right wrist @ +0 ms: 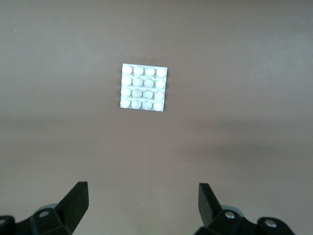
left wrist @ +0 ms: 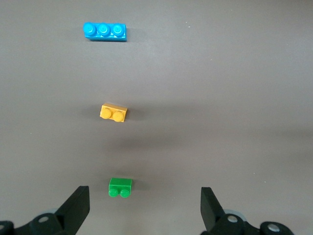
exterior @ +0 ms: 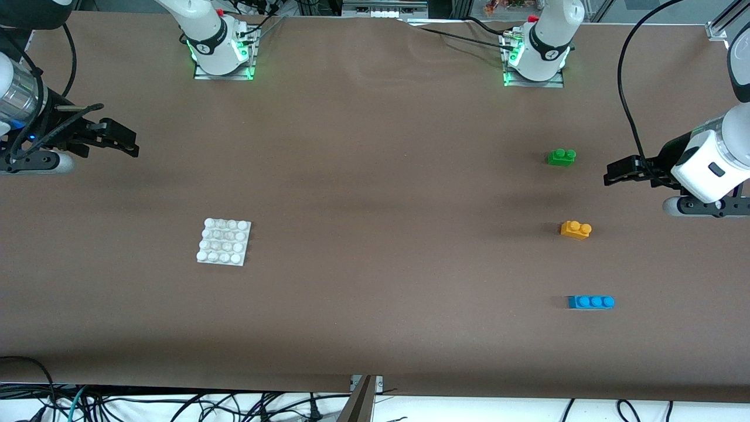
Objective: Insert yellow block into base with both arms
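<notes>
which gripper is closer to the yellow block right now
Left. The left gripper hangs open at the yellow block's end of the table; the right gripper, also open, is up at the other end.

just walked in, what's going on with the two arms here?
Nothing is held yet. The left tool hangs open at its end of the table, near the green brick; the yellow block lies untouched between that brick and the blue brick. The right tool hangs open at the other end, with the white base nearer the front camera, no bricks on it.
</notes>
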